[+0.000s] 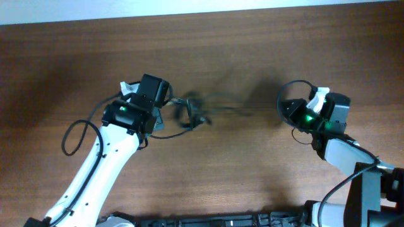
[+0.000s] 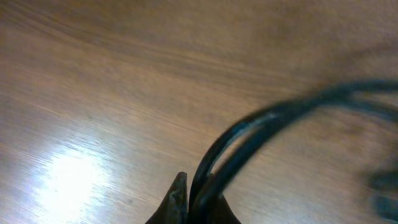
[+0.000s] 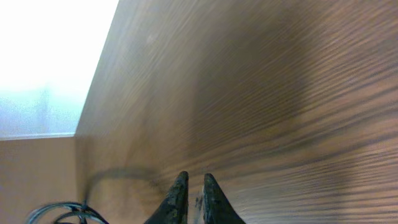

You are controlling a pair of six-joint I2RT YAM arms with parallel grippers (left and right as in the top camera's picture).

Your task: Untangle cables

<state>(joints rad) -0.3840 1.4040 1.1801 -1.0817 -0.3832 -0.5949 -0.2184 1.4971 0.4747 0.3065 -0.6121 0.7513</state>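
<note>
The cables (image 1: 191, 111) are thin black cords bunched in a loose knot at the table's middle, just right of my left gripper (image 1: 160, 117). Blurred strands (image 1: 243, 108) run from the knot right toward my right gripper (image 1: 285, 112). In the left wrist view my left gripper (image 2: 188, 190) is shut on two black cords (image 2: 261, 121) that arc up to the right. In the right wrist view my right gripper (image 3: 191, 182) is almost fully shut; a faint blurred cord (image 3: 118, 174) leads to its tips. A cable bunch (image 3: 59, 214) shows at the bottom left.
The brown wooden table (image 1: 208, 183) has its far edge against a pale wall (image 1: 189, 9). Thicker black robot wires loop beside the left arm (image 1: 71, 135) and above the right wrist (image 1: 291, 88).
</note>
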